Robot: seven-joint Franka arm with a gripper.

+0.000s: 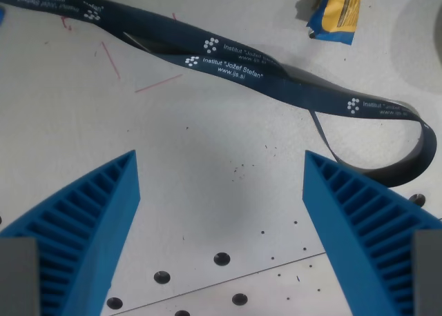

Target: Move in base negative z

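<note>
A: How is the gripper [221, 165] held?

B: Its two blue ribbed fingers [90, 219] are spread wide apart, with nothing clasped; bare grey table [207, 192] is seen between them.

A: And beyond?

B: A dark blue lanyard [235, 62] printed "Institut Jožef Stefan" is laid across the table, looped at the wrist view's right. A yellow-and-blue packet [336, 9] is seen at the top.

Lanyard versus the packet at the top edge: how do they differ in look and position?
The lanyard is dark navy with white printed text; the packet is yellow and blue. The lanyard stretches across the table and loops at the wrist view's right; the packet is compact and cut off by the top edge. Both lie beyond the open gripper.
</note>
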